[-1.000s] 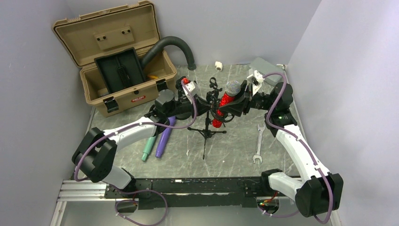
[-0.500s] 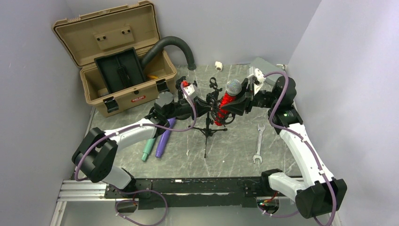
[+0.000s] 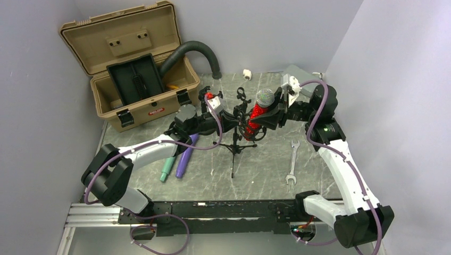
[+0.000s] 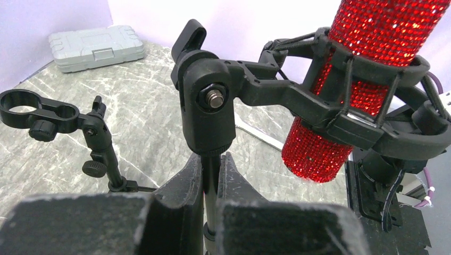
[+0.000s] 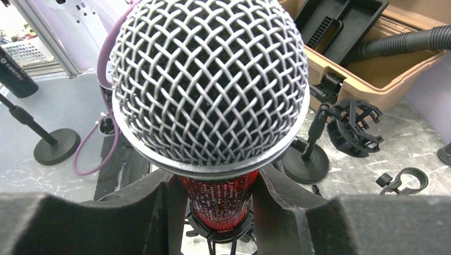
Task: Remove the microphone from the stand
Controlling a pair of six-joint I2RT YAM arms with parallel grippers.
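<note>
**A:** Which containers are showing, and what is lying in them?

**B:** You are looking at a tan case (image 3: 109,111) standing open at the far left, its lid (image 3: 119,40) tilting back. A black tray (image 3: 135,78) is leaning inside it. Something yellow is peeking out beside the tray, too hidden to name. A black hose (image 3: 195,49) is arching from the case down to the table (image 3: 266,164). A grey box (image 4: 95,47) is lying shut at the table's far right.

**A:** How is the left gripper standing?

**B:** Your left gripper (image 4: 211,172) is clenching the pole of the stand (image 4: 208,106), its fingers pressing on both sides just below the swivel joint.

**A:** And the right?

**B:** Your right gripper (image 5: 219,199) is grasping the microphone (image 5: 210,79). Its jaws are standing part-way apart and pressing on the red glitter body just beneath the silver grille.

**A:** Where is the microphone sitting?

**B:** It is sitting tilted in the black ring mount (image 4: 372,125) at the top of the stand, mid-table between your two arms. Its red body is passing through the ring, with the grille uppermost.
</note>
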